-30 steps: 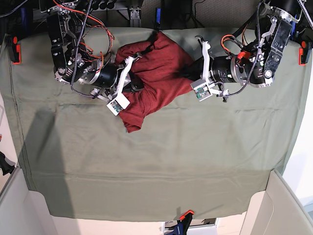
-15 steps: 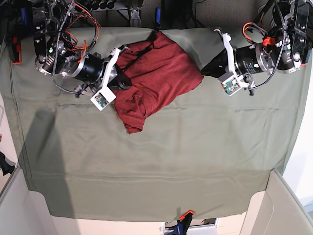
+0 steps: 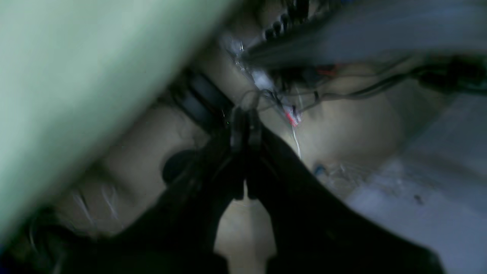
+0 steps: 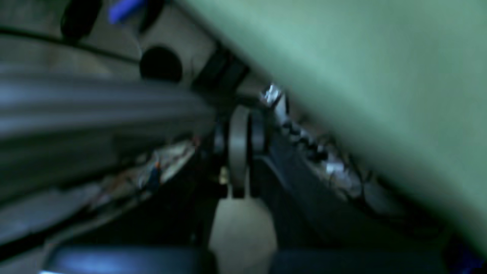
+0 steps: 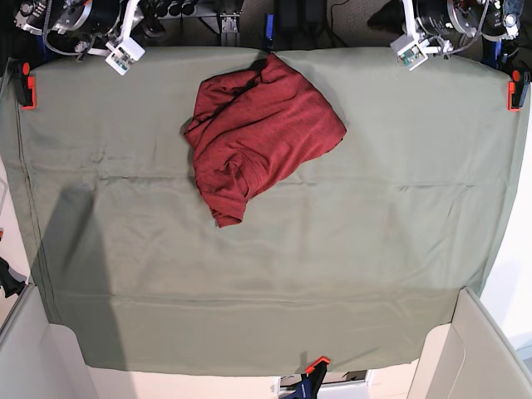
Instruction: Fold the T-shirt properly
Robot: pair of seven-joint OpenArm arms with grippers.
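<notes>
Right now you have the dark red, thin knit T-shirt (image 5: 253, 133) lying in a rumpled heap on the pale green table cloth (image 5: 332, 266), toward the far middle of it, with one narrow bunched end pointing toward the near side. It lies well apart from both claws, and nothing touches it. Your left gripper (image 3: 244, 129) is up at the far edge of the cloth on the base view's right, its black fingertips (image 3: 254, 131) pressed together with nothing between them. Your right gripper (image 4: 243, 140) sits at the opposite far corner, on the base view's left, its jaws likewise closed and empty. Both wrist views are blurred; each shows only a slanting strip of green cloth beside cables and frame parts beyond the table. Orange clamps (image 5: 28, 83) pin the cloth at its side edges, and another (image 5: 316, 366) at the near edge.
</notes>
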